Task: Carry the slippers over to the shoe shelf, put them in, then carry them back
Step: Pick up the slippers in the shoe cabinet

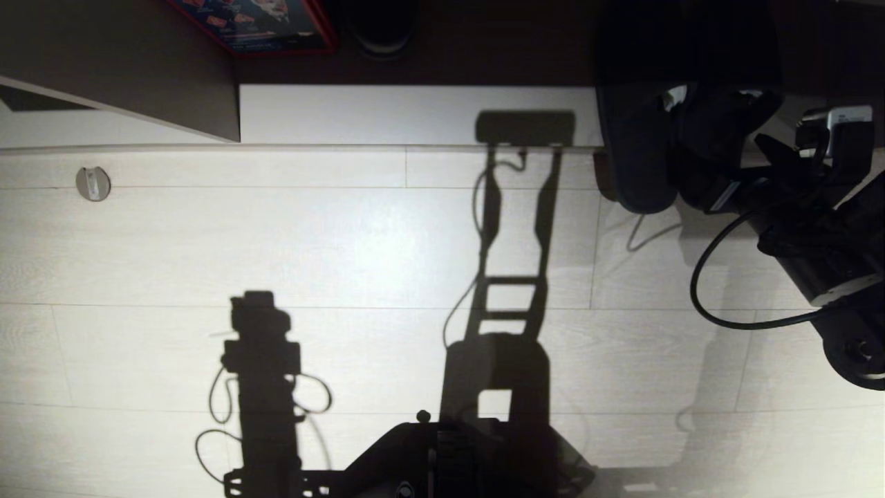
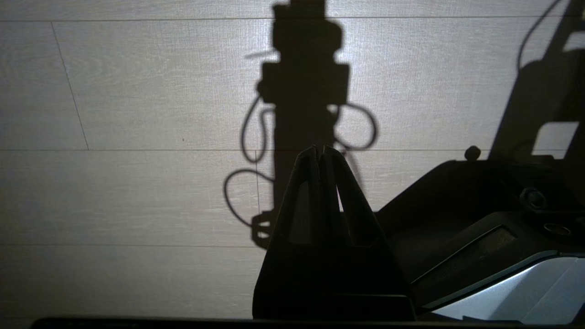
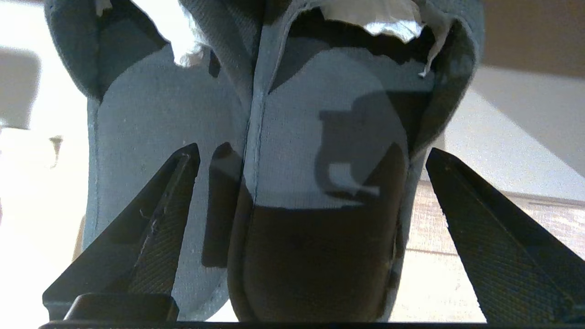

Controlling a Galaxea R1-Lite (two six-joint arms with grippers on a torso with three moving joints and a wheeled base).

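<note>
Pale floor (image 1: pixel 346 242), slippers (image 3: pixel 283 151) between hand (image 3: pixel 311 155) fingers.

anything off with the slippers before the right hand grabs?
Mostly fine: the slippers lie side by side, touching, at the shoe shelf edge. One oddity: crumpled white paper is stuffed in the toe ends. The right hand straddles one slipper, open.

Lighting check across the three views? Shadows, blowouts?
Head view: hard robot shadows across the pale floor, slippers nearly black. Left wrist view: left gripper backlit, a silhouette. Right wrist view: floor blown out, right gripper throws a shadow onto the insoles.
</note>
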